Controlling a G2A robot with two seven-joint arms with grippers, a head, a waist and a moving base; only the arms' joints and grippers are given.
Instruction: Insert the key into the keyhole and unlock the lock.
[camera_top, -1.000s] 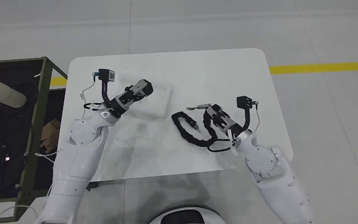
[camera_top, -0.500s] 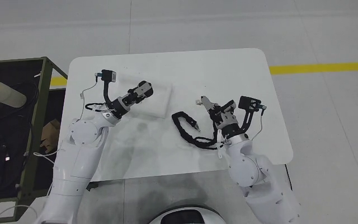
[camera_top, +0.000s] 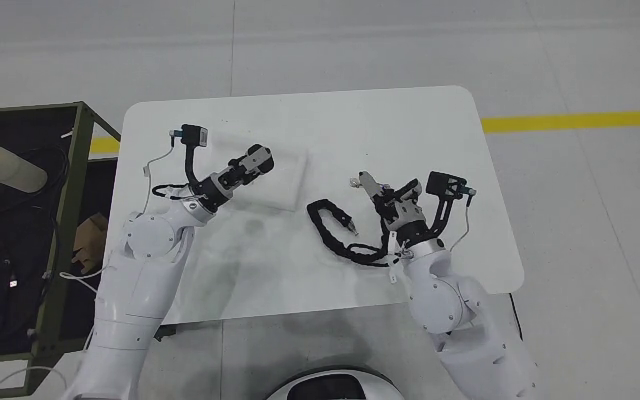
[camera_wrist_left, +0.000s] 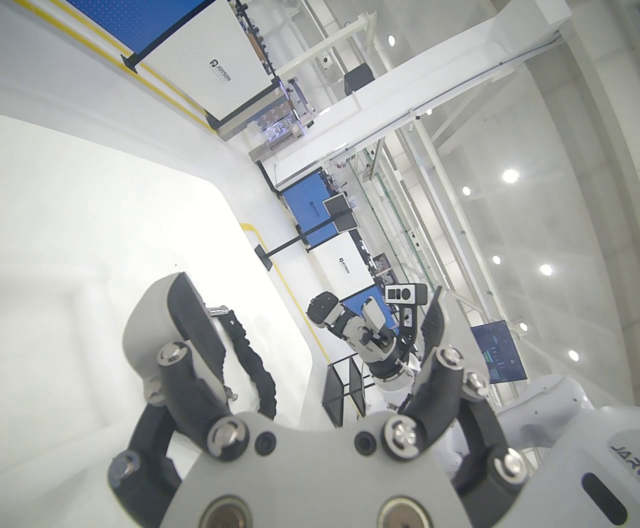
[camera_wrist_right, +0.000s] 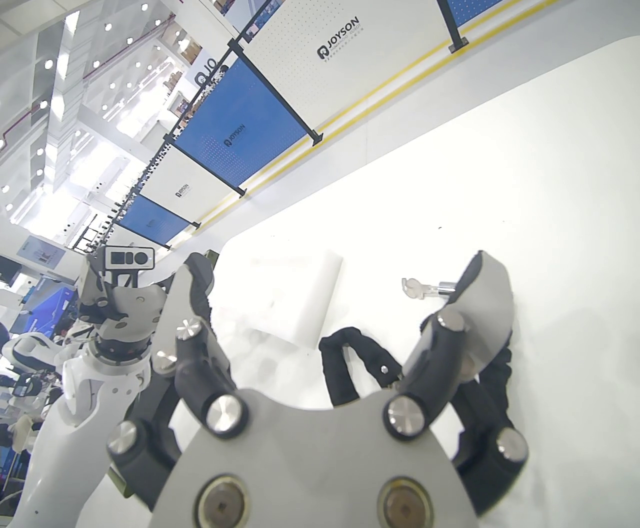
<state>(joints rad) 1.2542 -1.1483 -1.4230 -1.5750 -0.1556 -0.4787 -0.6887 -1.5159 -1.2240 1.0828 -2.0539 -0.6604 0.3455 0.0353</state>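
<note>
Lying coiled, black sleeved lock (camera_wrist_right: 350, 334) near seemingly silver key (camera_wrist_right: 420, 288).

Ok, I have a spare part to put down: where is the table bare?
Bare: the far right corner of the table, beyond the right gripper, and the near strip between the arms, in front of the foam pad. Crowded: the middle, where chain lock, key and right gripper sit close; the left gripper hangs over the pad.

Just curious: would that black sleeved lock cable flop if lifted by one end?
Probably floppy: the lock cable lies in loose curves on the table. Its wrinkled sleeve looks grippy, likely not slippery. Rolling seems unlikely.
</note>
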